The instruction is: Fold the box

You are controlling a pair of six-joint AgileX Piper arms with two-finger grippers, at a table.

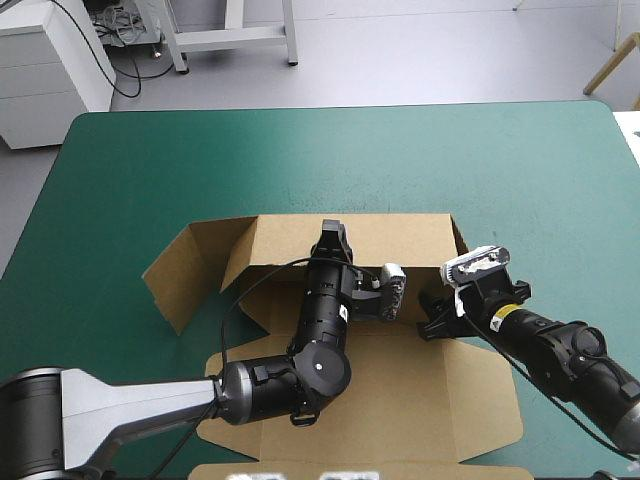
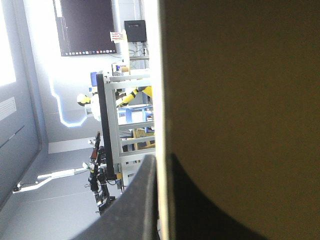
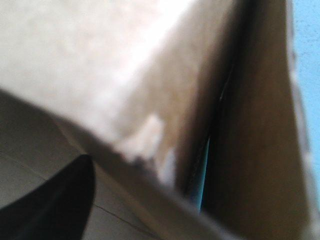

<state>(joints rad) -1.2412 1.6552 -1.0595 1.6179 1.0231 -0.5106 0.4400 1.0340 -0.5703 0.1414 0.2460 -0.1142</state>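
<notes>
1. Brown board of the box [image 1: 470, 400] is spread over the middle of the teal-green surface [image 1: 500, 150], reaching towards its near edge. The far wall is raised upright, and a flap at the box's left end is stood at an angle.
2. The left claw [image 1: 333, 232] is stretched across the box's floor to the top edge of the far wall. That wall is pinched between its black fingers [image 2: 135, 210], one on each side, all but closed.
3. The right claw [image 1: 436, 318] is set at the box's right end, beside the far wall's corner, with board close ahead of it. It is wide open, not clamped.
</notes>
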